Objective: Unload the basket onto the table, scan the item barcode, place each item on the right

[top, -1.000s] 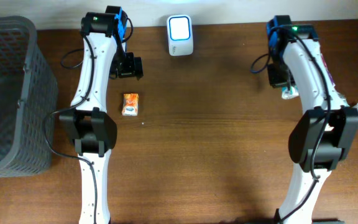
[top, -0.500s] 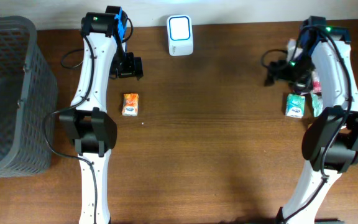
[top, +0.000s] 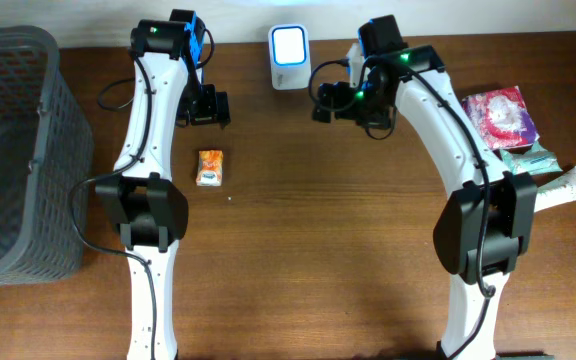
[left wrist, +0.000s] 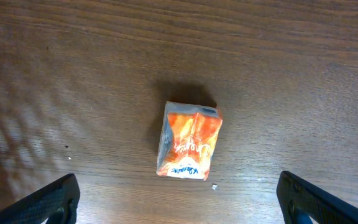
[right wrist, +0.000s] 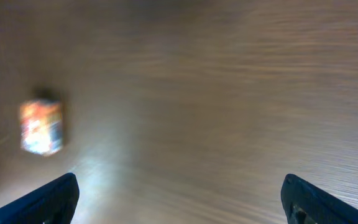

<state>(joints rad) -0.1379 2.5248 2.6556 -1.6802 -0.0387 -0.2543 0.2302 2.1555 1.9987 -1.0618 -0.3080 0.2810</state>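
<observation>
A small orange packet [top: 210,167] lies flat on the wooden table, just in front of my left gripper [top: 205,107]. In the left wrist view the packet [left wrist: 188,140] sits centred ahead of my left gripper [left wrist: 178,200], which is open and holds nothing. The white barcode scanner [top: 290,57] stands at the back middle, its window lit. My right gripper [top: 348,108] hovers just right of the scanner. It is open and empty in the blurred right wrist view [right wrist: 179,194], where the orange packet [right wrist: 41,127] shows far to the left.
A grey mesh basket [top: 13,150] fills the left edge. At the right edge lie a pink packet [top: 503,115], a teal pack [top: 528,160] and a white tube [top: 566,185]. Black cables trail near both arm wrists at the back.
My right gripper opened over the pile at the right, leaving a teal-and-white pack there. It then swung left to beside the scanner. The left arm and orange packet have not moved.
</observation>
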